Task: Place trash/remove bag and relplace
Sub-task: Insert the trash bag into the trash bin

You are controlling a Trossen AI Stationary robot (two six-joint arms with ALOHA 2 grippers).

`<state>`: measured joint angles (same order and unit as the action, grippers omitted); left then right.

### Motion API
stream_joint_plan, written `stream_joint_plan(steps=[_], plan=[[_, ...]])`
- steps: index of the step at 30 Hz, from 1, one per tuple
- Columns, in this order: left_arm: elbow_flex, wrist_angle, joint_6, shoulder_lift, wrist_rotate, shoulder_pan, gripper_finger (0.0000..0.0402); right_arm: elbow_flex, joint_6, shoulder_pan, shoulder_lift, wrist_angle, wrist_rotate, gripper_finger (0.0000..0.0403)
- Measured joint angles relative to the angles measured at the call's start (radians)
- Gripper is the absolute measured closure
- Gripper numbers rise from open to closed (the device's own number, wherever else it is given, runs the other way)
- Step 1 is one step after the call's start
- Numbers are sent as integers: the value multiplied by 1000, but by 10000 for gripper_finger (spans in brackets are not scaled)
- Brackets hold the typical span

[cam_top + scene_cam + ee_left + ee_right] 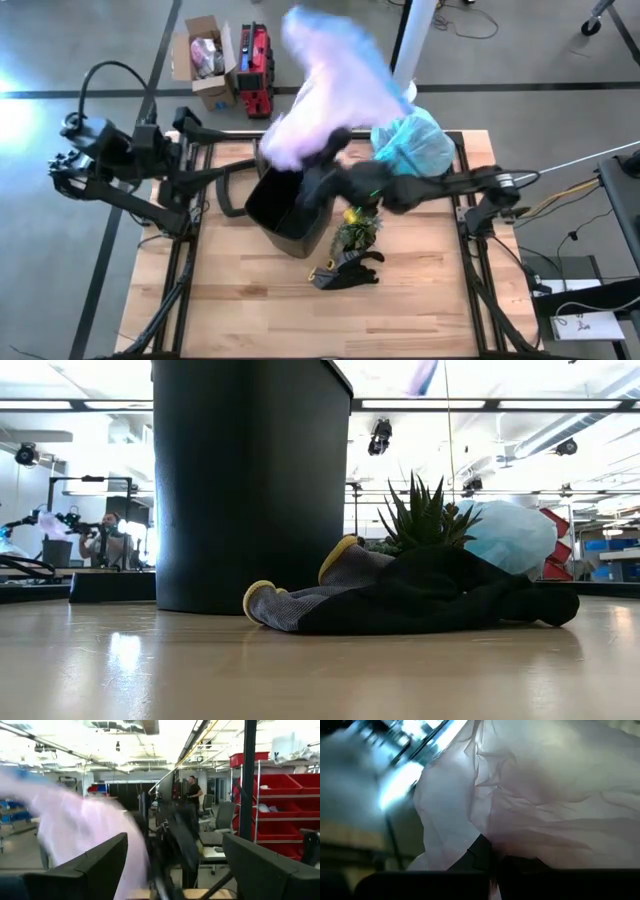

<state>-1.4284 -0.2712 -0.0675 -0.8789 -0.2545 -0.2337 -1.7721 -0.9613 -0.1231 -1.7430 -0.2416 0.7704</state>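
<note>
One pink bag (325, 95), blurred, seemingly pinched in the right gripper (322, 160); left gripper (170, 870) spread.

Thin, translucent pink plastic bag (330, 95) billowing at the upper middle of the high view, filmy and creased, soft sheen in the right wrist view (545, 795). Teal-blue bag (413, 143) just right of it, crinkly see-through plastic, bunched up. Black bin (285, 205) at centre looks like smooth, faintly glossy plastic (250, 480). Glove (400, 600) at lower centre, knitted cloth with a matt dark coating and yellow trim. Bench (420, 300) is pale wood planks, smooth, with a satin shine.
</note>
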Motion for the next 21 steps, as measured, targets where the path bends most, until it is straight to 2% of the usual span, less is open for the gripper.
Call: stream_joint_plan(steps=[5,9,16,21], plan=[[0,-98,60,38,1,0,91,-3,89,-39,-65,352,0,393],[15,-142,102,36,1,0,91,-10,270,-60,-64,512,-44,352],[129,-75,120,-21,-1,0,91,-7,575,-58,-47,590,-192,251],[196,-69,146,-78,1,0,91,-7,751,-47,-30,620,-292,205]])
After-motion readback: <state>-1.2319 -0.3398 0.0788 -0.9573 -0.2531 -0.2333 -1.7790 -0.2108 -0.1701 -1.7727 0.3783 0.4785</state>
